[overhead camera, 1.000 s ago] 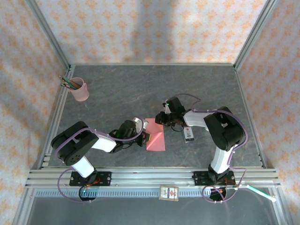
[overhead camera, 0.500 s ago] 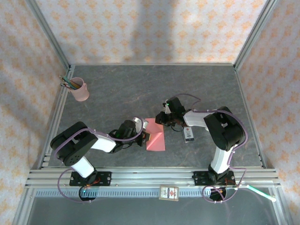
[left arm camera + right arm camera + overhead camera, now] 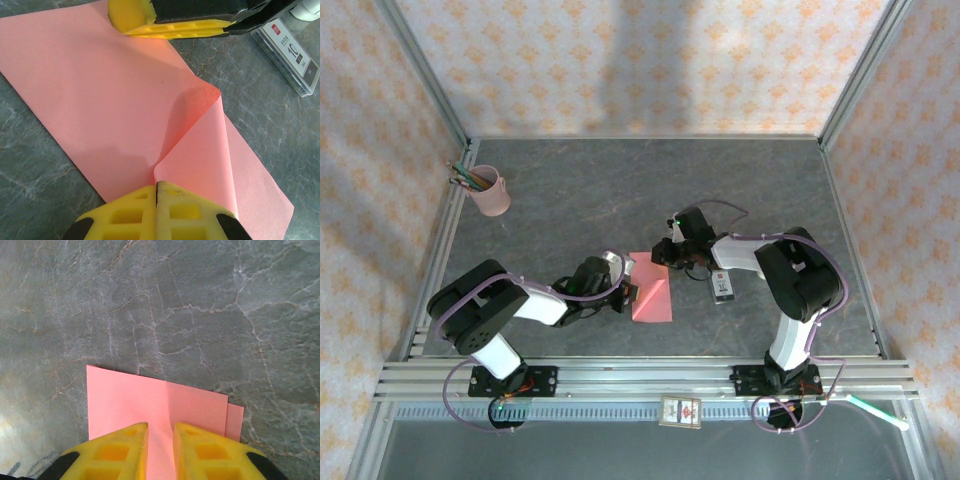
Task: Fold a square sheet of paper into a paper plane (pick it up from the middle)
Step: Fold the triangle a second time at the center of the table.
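Left wrist: left jaws pinch thin salmon paper (image 3: 90, 100) at its curled fold; right jaws slightly parted

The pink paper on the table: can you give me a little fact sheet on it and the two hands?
Paper: salmon-pink sheet, partly folded, one flap curling up
Left hand: shut, pinching the sheet where the flap curls
Right hand: fingers slightly apart, set over the sheet's opposite edge
Nearby: small box beside the sheet; pink pencil cup in the far left corner
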`<state>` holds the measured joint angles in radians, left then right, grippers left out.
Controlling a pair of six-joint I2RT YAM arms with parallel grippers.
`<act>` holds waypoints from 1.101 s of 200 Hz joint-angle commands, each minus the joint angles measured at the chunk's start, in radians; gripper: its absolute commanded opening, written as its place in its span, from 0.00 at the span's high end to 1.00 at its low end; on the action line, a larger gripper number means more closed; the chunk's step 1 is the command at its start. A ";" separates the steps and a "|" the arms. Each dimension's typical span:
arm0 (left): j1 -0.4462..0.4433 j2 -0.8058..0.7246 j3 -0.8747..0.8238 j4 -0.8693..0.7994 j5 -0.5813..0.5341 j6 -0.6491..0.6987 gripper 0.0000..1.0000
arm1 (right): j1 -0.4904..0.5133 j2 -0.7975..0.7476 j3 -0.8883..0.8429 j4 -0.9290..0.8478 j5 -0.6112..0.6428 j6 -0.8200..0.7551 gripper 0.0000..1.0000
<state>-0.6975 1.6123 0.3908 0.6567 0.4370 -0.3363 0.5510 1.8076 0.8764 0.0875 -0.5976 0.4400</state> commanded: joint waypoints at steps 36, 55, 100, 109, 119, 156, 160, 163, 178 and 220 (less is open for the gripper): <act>0.010 0.007 0.008 -0.020 -0.009 0.006 1.00 | 0.003 0.056 -0.022 -0.064 0.070 -0.021 0.79; 0.009 0.012 0.013 -0.022 -0.007 0.006 1.00 | 0.003 0.056 -0.021 -0.067 0.071 -0.023 0.79; 0.010 0.029 0.023 -0.051 -0.015 0.008 1.00 | 0.003 0.056 -0.019 -0.069 0.072 -0.026 0.79; 0.009 0.032 0.026 -0.061 -0.021 0.008 1.00 | 0.003 0.056 -0.017 -0.069 0.071 -0.026 0.79; 0.009 0.034 0.030 -0.073 -0.023 0.006 1.00 | 0.003 0.055 -0.013 -0.072 0.071 -0.026 0.78; 0.009 0.056 0.046 -0.116 -0.034 0.005 1.00 | 0.003 0.055 0.004 -0.080 0.067 -0.030 0.77; 0.009 0.058 0.046 -0.118 -0.036 0.004 1.00 | 0.003 0.053 0.005 -0.081 0.067 -0.030 0.77; 0.009 0.060 0.046 -0.120 -0.037 0.003 1.00 | 0.003 0.053 0.007 -0.083 0.067 -0.030 0.77; 0.009 0.064 0.049 -0.131 -0.042 0.000 1.00 | 0.003 0.052 0.013 -0.087 0.068 -0.033 0.76; 0.009 0.070 0.050 -0.164 -0.064 -0.003 1.00 | 0.001 0.027 0.049 -0.119 0.068 -0.045 0.74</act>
<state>-0.6933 1.6257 0.4305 0.5838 0.4374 -0.3401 0.5510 1.8172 0.9073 0.0624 -0.5972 0.4236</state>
